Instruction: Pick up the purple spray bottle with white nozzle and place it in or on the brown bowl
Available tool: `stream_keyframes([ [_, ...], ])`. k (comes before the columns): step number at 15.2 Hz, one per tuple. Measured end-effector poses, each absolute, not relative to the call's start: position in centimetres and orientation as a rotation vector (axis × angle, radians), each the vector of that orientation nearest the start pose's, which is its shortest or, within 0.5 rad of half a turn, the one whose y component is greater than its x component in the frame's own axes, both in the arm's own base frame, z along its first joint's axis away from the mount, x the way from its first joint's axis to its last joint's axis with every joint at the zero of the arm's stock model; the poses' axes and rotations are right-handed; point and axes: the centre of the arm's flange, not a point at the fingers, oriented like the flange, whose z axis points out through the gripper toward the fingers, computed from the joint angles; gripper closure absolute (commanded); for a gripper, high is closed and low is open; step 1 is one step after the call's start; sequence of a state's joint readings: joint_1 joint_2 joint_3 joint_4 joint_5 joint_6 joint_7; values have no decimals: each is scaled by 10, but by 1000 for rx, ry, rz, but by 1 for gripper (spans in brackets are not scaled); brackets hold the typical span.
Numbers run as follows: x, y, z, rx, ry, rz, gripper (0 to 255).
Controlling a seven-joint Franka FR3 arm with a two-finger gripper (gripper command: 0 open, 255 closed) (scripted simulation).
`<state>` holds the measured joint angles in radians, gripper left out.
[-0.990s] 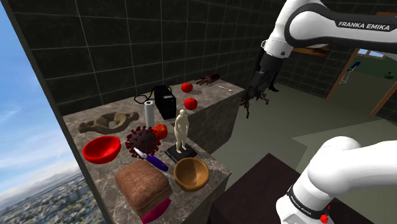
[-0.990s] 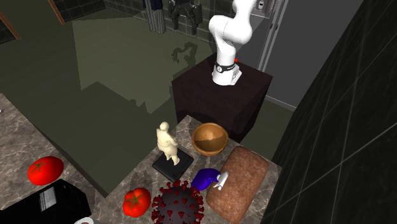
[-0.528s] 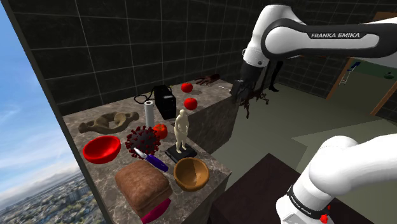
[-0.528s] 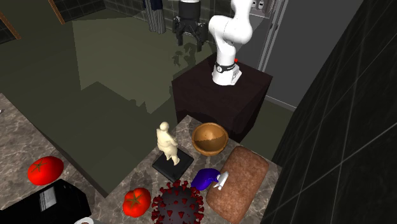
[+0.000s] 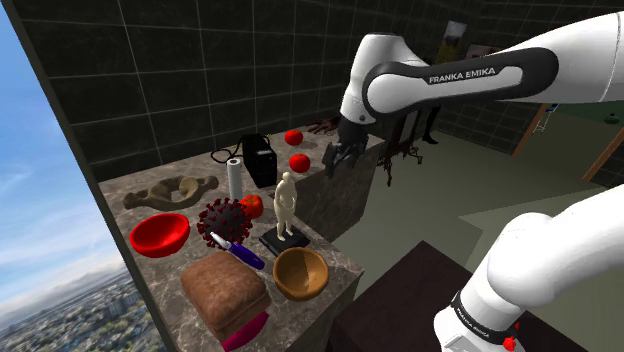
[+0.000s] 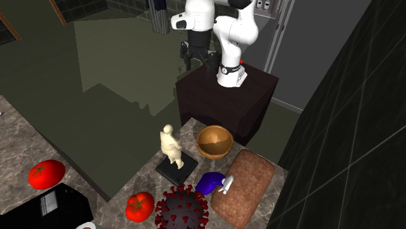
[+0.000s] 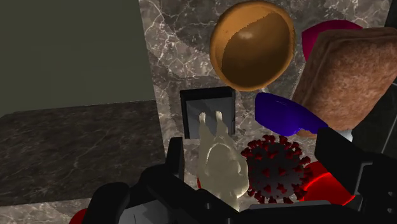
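On the veined marble counter [image 5: 338, 262] a glossy red bowl [image 5: 159, 233] sits at the shoulder view's left; next comes a spiky dark-red ball [image 5: 224, 218]; just beside it the purple spray bottle [image 5: 245, 255] lies flat, its long axis aslant, white nozzle toward the red bowl, base toward the round brown bowl [image 5: 300, 272]; the claw [image 5: 338, 160] has swung leftward toward the counter, fingers wide apart, holding nothing.
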<state>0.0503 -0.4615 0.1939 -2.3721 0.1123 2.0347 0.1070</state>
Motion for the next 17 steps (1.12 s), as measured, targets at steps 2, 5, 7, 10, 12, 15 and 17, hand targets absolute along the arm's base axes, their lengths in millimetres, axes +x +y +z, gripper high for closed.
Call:
stream_keyframes([
  [2, 422, 138, 492, -3099, -123, -176, 0],
  [5, 441, 167, 472, -3102, -126, -175, 0],
  [7, 455, 183, 461, -3104, -128, -174, 0],
  [10, 477, 216, 443, -3105, -132, -173, 0],
  [12, 493, 235, 432, -3107, -133, -174, 0],
  [15, 511, 264, 414, -3109, -136, -172, 0],
  [17, 524, 284, 398, -3110, -139, -171, 0],
])
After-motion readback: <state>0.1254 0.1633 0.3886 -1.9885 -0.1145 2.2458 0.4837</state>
